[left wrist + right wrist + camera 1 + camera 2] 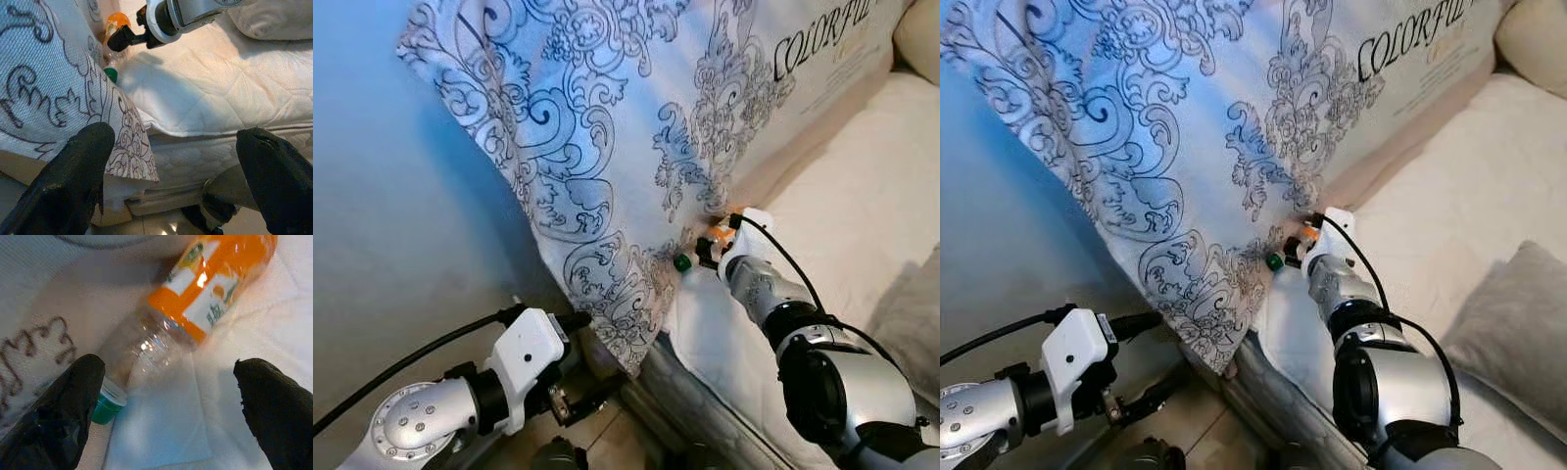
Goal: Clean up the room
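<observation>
A clear plastic bottle (195, 318) with an orange label and a green cap (682, 262) lies on the white bed (842, 215), tucked against the patterned cover (607, 127). My right gripper (171, 382) hovers open just over the bottle, one finger to each side of it near the cap end, not touching. My left gripper (173, 147) hangs open and empty lower down, by the bottom corner of the patterned cover (132, 156) and the bed's side.
The patterned cover hangs down at the bed's left edge. A grey cushion (1508, 313) lies on the bed at the right and a cream pillow (920, 34) at the far corner. Tiled floor (597, 431) shows below the left arm.
</observation>
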Tool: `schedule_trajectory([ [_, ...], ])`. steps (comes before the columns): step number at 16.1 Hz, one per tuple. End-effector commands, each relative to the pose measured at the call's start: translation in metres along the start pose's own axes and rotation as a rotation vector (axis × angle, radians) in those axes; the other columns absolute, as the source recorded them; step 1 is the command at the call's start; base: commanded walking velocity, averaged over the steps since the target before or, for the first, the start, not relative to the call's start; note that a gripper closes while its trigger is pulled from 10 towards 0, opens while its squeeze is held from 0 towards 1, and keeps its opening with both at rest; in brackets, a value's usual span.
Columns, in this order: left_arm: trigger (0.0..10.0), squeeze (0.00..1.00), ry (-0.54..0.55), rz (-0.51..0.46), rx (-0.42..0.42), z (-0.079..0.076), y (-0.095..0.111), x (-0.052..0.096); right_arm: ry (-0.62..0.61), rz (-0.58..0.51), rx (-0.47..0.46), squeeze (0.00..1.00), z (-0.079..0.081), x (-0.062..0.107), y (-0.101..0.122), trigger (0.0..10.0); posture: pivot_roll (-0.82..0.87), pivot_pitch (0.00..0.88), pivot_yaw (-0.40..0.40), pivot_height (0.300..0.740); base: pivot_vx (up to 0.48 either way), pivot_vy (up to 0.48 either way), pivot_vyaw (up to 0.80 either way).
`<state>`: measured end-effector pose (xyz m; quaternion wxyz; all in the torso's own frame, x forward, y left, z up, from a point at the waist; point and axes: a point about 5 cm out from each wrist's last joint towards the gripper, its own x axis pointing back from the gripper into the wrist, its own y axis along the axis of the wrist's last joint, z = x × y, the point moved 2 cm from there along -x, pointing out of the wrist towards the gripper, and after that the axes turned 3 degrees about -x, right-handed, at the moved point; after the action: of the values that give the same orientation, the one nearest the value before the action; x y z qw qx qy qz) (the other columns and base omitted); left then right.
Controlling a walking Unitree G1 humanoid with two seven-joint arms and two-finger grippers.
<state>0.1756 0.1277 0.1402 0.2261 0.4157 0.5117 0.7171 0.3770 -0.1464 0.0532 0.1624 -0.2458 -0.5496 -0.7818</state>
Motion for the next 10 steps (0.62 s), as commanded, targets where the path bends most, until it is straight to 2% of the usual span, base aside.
schedule_trajectory([
  [1, 10.0, 0.05, 0.0, 0.004, -0.008, -0.002, 0.003, 0.002, 0.004, -0.005, -0.013, 0.0, 0.002, 0.0, 0.002, 10.0, 0.24, 0.194, -0.005, 0.74, 0.0, 0.0, 0.0],
  [5, 10.0, 0.05, 0.034, 0.002, -0.041, 0.001, 0.011, 0.009, 0.002, -0.011, -0.073, 0.0, 0.004, 0.0, 0.002, 10.0, 0.27, 0.251, -0.016, 0.74, 0.0, 0.0, 0.0],
  [9, 10.0, 0.05, 0.014, -0.004, -0.076, -0.003, 0.021, 0.016, 0.085, -0.049, -0.181, 0.0, 0.011, 0.0, 0.008, 10.0, 0.31, 0.309, -0.02, 0.74, 0.0, 0.0, 0.0],
  [10, 10.0, 0.05, 0.014, -0.004, -0.076, -0.003, 0.021, 0.016, 0.085, -0.049, -0.181, 0.0, 0.011, 0.0, 0.008, 10.0, 0.31, 0.309, -0.02, 0.74, 0.0, 0.0, 0.0],
])
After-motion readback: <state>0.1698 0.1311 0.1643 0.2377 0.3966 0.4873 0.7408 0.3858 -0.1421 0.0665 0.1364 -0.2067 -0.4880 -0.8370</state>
